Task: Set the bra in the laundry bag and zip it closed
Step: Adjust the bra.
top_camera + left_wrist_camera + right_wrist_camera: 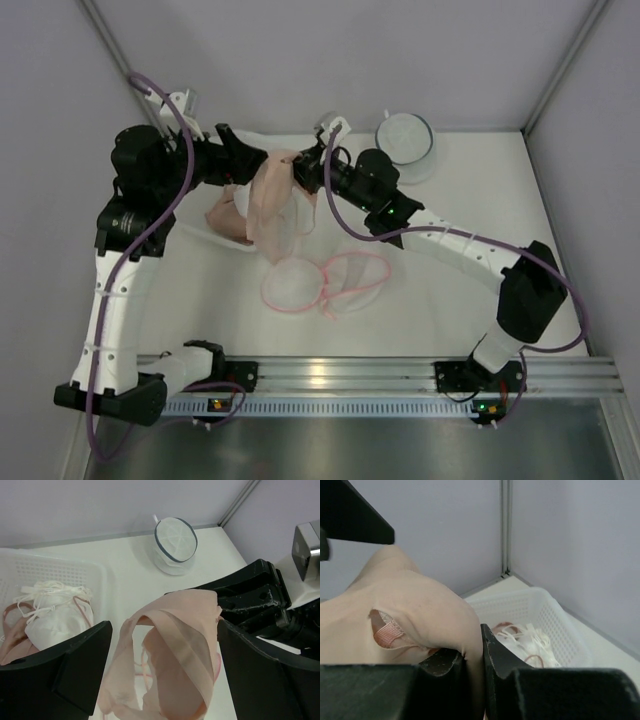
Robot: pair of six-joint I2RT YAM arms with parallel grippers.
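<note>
Pink laundry bag: flat on the table, below both sets of fingers and on my side of them. It looks unzipped, its two halves lying side by side.
Right gripper: fingers clamped on a fold of the bra.
Bra: beige; hangs from the right fingers and sags into the gap between the left fingers.
Left gripper: fingers spread wide, one on either side of the cloth, gripping nothing.
Step, my reading: handover from the right fingers to the left, high above the bag.
Method: I bring the left fingers onto the cloth and close them. As they close, I let go with the right fingers, still high above the bag. The right fingers can then pin the bag rim.
Risk: a strap trailing over the rim would foul the zip.
Count, near to far:
- Laundry bags: two, the pink one and a white mesh bag far beyond the fingers.
- Basket: one, left of the left fingers.
- Bras: three that I can make out, one held, plus a white bra and a pinkish bra in the basket.
</note>
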